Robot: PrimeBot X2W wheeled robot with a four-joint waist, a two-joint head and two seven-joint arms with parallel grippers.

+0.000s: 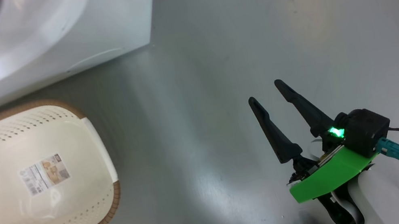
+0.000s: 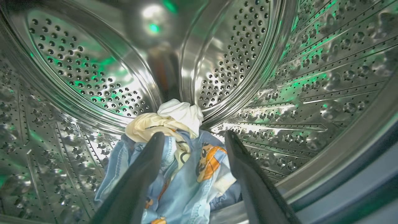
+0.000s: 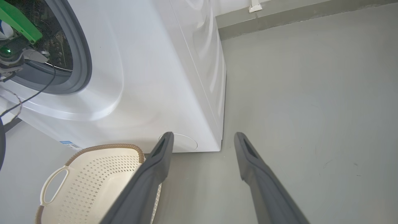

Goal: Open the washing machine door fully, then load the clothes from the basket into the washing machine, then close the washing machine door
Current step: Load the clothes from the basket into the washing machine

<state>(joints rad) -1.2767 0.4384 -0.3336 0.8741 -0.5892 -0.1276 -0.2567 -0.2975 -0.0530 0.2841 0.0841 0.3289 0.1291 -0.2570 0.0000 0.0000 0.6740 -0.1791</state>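
**A:** Where are the clothes (image 2: 183,155)?

**B:** In the washing machine's (image 1: 94,28) steel drum (image 2: 93,77), heaped low near its front. The left pincer (image 2: 195,134) stands open, a finger on each side of the bundle, pinching nothing. The right pincer (image 1: 266,92) is open too, over the grey floor (image 1: 248,17), well apart from the basket (image 1: 18,109).

**A:** How would they handle?

**B:** Light, soft and limp, I'd judge, so they will sag and trail. Take a bunched fold near the white knot on top, not a loose edge.

**A:** Any writing?

**B:** There's a sticker (image 1: 44,174) inside the basket, but its print is too small to read. The blue fabric has cartoon animals and no legible brand.
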